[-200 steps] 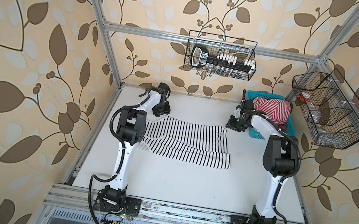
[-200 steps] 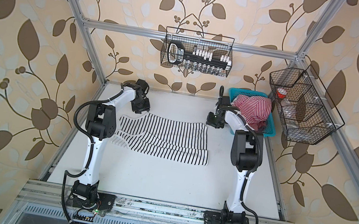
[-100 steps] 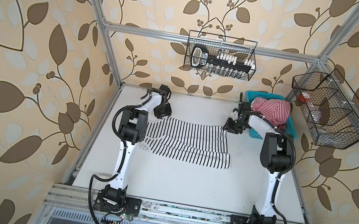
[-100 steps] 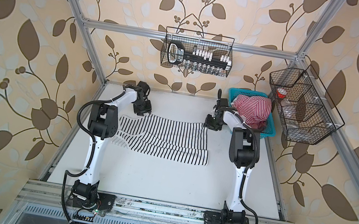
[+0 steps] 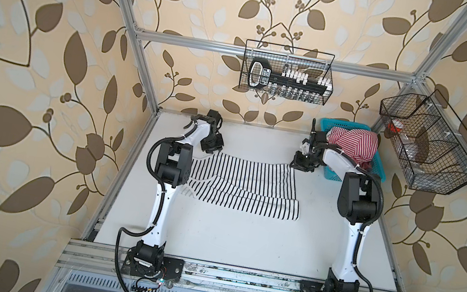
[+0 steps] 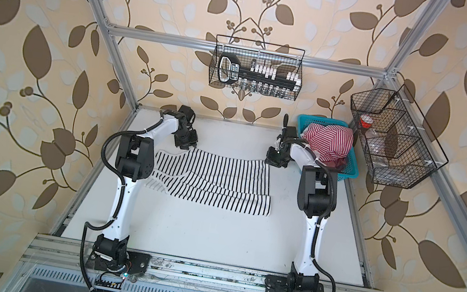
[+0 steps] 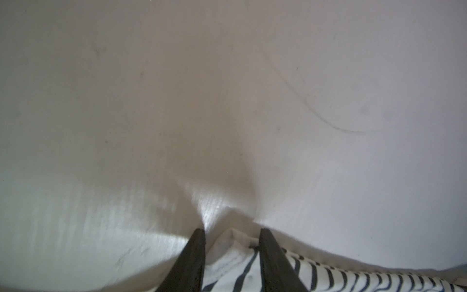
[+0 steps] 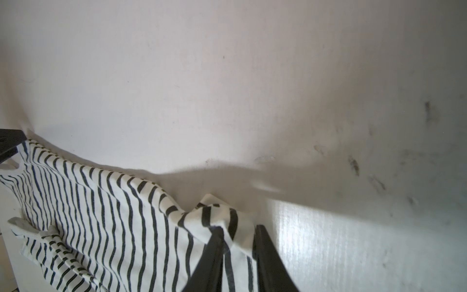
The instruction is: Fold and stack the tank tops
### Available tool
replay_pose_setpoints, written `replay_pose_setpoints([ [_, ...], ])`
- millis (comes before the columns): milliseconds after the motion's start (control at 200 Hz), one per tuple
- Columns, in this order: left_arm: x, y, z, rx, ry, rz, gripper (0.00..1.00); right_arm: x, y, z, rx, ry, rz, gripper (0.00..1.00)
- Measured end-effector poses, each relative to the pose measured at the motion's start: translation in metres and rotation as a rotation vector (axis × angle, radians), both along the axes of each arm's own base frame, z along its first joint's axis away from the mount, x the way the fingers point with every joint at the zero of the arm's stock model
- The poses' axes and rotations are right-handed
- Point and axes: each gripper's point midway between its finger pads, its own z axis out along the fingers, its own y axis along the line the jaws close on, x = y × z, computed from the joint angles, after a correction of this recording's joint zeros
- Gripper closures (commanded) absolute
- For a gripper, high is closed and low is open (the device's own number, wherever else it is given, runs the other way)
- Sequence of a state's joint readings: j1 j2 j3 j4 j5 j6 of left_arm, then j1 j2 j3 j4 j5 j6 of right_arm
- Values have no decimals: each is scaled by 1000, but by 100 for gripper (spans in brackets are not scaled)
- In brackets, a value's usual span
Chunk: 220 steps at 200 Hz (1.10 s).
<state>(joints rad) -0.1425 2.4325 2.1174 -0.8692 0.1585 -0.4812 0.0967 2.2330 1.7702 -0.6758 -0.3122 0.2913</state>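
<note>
**Spotter:** Starting at your left: the left arm reaches far back with its elbow raised. The left gripper (image 5: 211, 147) points down at the far left corner of the white cloth tank top with bold black stripes (image 5: 245, 183).

**Second:** Is it holding?

**Spotter:** In the left wrist view its black fingers (image 7: 193, 257) straddle a white fold of cloth. Whether they clamp it, you cannot tell.

**Second:** Where does the top lie?

**Spotter:** It is spread mid-table on the white tabletop (image 5: 242, 243). You have bare surface between its near edge and the arm bases.

**Second:** And the right?

**Spotter:** The right arm mirrors that pose, and the right gripper (image 5: 299, 163) is at the far right corner. Its fingers (image 8: 212, 257) are closing around a bunched, raised corner of that top. Just beside its forearm, the turquoise plastic basket (image 5: 379, 171) holds the white cloth tank top with thin red stripes (image 5: 353, 142), crumpled, so your room there is tight.
</note>
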Motion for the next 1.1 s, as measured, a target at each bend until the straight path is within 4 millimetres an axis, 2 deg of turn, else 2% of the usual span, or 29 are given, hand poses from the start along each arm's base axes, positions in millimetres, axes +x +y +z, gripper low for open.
replay_pose_setpoints([
  [125, 0, -1, -1, -8, 0, -2, 69, 0, 3, -7, 13, 11, 5, 78],
  [290, 1, -4, -2, -20, 0, -8, 80, -2, 4, -18, 19, 36, 7, 100],
  [465, 1, -5, -3, -24, 2, -10, 100, -1, 4, -18, 21, 36, 6, 100],
  [685, 2, -5, -3, -26, -6, -15, 100, 0, 4, -12, 19, 18, 12, 100],
  [830, 0, -5, -1, -26, -14, -19, 100, 1, 3, 10, 13, -33, 17, 100],
  [965, -10, -3, 4, -24, -14, -26, 100, -4, 0, 32, 0, -81, 22, 100],
  [1100, -23, -2, 14, -22, -21, -40, 100, -15, -4, 39, -16, -95, 26, 100],
])
